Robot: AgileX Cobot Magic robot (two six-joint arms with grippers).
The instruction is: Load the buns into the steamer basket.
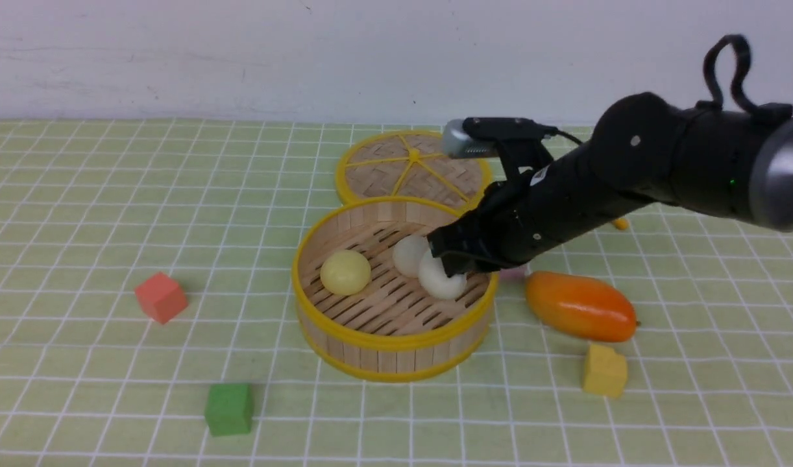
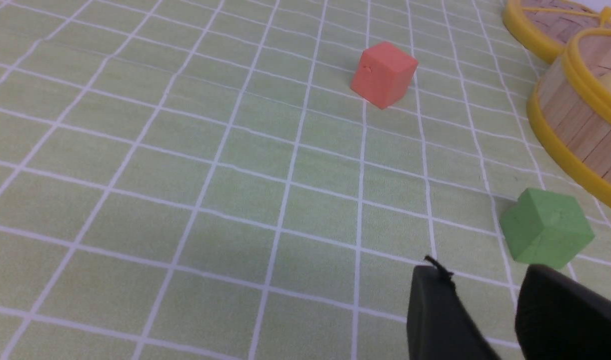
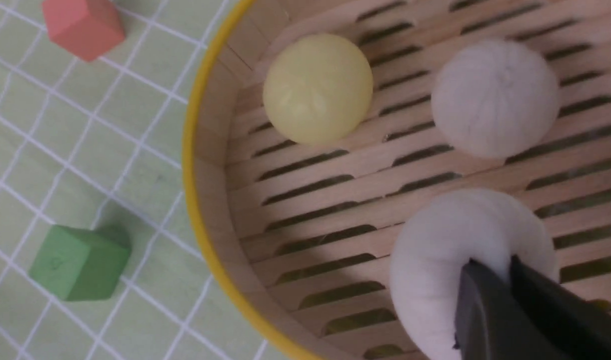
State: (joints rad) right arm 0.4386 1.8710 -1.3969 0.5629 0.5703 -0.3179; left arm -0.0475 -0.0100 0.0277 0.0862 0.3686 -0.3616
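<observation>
The steamer basket (image 1: pixel 390 342) stands mid-table and holds all three buns: a pale yellow bun (image 1: pixel 346 272) on its left and two off-white buns (image 1: pixel 409 255) (image 1: pixel 440 280) on its right. My right gripper (image 1: pixel 446 261) reaches down into the basket. In the right wrist view the gripper (image 3: pixel 505 264) is shut on the nearer off-white bun (image 3: pixel 445 255), pinching its top while it hangs just above the slats. The yellow bun (image 3: pixel 318 87) and the other off-white bun (image 3: pixel 495 97) lie free. My left gripper (image 2: pixel 485 272) is open and empty above the cloth, out of the front view.
The woven lid (image 1: pixel 413 165) lies flat behind the basket. An orange mango (image 1: pixel 579 306) and a yellow cube (image 1: pixel 604 371) sit to the right of it. A red cube (image 1: pixel 161 297) and a green cube (image 1: pixel 228 408) sit to the left.
</observation>
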